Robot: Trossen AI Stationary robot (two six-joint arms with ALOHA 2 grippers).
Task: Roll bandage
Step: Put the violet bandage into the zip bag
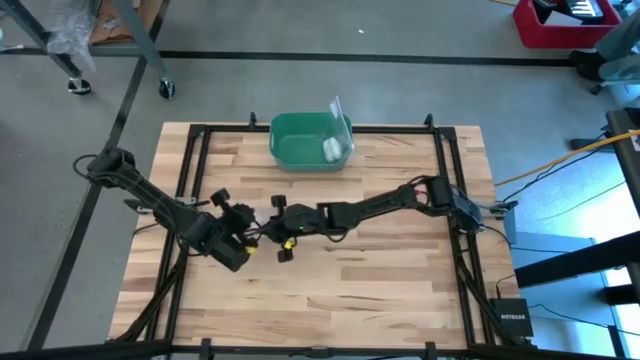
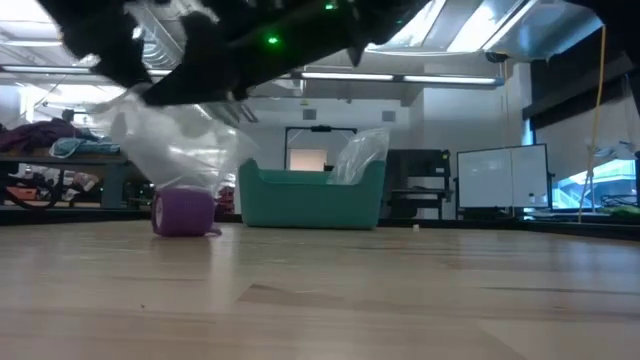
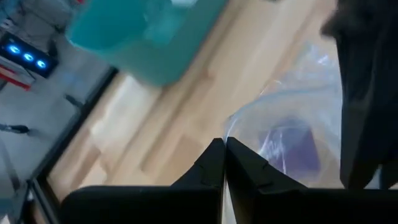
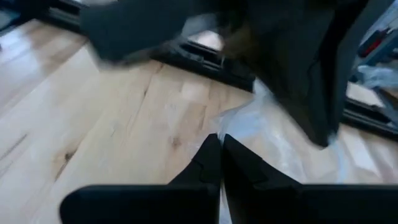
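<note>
The bandage (image 2: pixel 185 212) is a small purple roll inside a clear plastic bag (image 2: pixel 170 150). In the low view it stands on the table, left of the green bin. The left wrist view shows it through the bag (image 3: pixel 292 146). My left gripper (image 1: pixel 250 236) and my right gripper (image 1: pixel 268 229) meet tip to tip over the table's middle. Both are shut on the bag's upper part, above the roll. My left gripper pinches an edge of the clear bag (image 3: pixel 229 127) between its two shut fingers, slanting down toward it. The bag hangs slack below, and its lower end with the roll is on the table. My right gripper pinches the bag's crumpled edge (image 4: pixel 239 121) between its shut fingers, coming nearly level from the table's right side. The left arm stands close in front of it, and the film spreads out beyond the fingertips.
A green bin (image 1: pixel 311 140) stands at the table's far edge, holding a small white roll (image 1: pixel 331 150) and another clear bag (image 2: pixel 360 155). A black frame (image 1: pixel 440 200) runs around the wooden tabletop. Bare wood lies toward the near edge.
</note>
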